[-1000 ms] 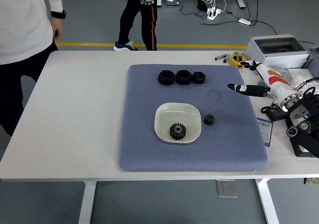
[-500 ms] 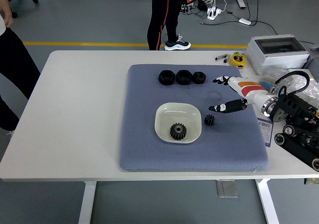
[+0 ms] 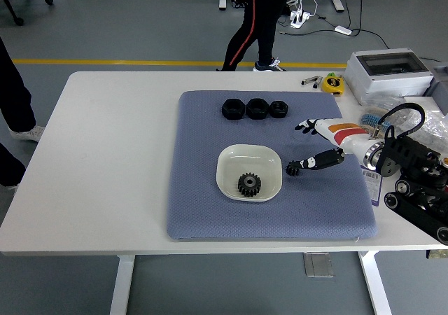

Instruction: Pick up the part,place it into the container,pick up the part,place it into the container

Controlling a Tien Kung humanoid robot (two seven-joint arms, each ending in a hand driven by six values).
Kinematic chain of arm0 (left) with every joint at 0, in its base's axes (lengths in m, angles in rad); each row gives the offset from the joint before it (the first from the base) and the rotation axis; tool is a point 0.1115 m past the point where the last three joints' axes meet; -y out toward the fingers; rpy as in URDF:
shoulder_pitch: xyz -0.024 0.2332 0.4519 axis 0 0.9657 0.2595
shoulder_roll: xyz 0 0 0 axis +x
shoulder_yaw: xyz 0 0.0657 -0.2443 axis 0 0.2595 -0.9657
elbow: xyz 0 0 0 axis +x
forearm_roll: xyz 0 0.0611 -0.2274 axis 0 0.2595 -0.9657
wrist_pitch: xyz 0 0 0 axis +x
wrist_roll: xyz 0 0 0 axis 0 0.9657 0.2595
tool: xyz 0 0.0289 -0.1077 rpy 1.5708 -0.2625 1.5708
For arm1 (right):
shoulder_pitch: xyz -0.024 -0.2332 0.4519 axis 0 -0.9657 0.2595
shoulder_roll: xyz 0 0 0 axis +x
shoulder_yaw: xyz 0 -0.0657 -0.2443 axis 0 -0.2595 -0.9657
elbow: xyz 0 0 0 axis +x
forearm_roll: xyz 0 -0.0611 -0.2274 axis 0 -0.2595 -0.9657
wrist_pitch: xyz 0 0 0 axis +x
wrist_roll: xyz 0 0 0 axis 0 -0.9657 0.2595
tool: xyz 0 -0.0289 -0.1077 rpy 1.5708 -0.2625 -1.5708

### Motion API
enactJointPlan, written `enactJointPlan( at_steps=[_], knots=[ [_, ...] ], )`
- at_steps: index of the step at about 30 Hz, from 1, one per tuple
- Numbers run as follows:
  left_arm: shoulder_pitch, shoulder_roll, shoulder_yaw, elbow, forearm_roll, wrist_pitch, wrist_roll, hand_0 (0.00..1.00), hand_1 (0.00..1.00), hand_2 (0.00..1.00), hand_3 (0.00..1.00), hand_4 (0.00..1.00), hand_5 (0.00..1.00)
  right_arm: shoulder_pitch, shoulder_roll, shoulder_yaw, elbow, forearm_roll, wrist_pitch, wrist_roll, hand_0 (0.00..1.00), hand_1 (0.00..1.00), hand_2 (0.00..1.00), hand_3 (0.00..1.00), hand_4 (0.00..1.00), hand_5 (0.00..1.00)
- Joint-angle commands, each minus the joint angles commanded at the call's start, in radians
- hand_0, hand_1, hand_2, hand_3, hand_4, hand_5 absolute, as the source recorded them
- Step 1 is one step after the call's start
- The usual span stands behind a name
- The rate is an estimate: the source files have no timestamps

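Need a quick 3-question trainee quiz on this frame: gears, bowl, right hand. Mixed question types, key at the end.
1. True or false: the white bowl already holds a large gear.
2. Where does the small gear lie? A) inside the bowl B) on the blue mat just right of the bowl C) on the bare table
3. How many black nuts sit in the row at the mat's far edge?

Key
1. True.
2. B; the right hand has a fingertip reaching it, not yet a clear grasp.
3. Three.
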Motion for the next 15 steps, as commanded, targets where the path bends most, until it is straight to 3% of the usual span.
enactJointPlan(
  at_steps=[8, 15],
  knots=[
    [0.002, 0.002, 0.012, -0.003, -0.012, 0.001, 0.0, 0.676, 0.651, 0.722, 0.615, 0.625, 0.633, -0.006, 0.021, -0.024, -0.028, -0.007, 0.006, 0.0, 0.66, 0.683, 0.725, 0.726, 0.939, 0.474],
    [0.004, 0.002, 0.017, -0.004, -0.017, 0.001, 0.0, 0.678, 0.652, 0.72, 0.617, 0.626, 0.63, -0.008, 0.046, -0.054, -0.076, -0.009, -0.02, 0.011, 0.612, 0.664, 0.706, 0.683, 0.928, 0.472]
  ],
)
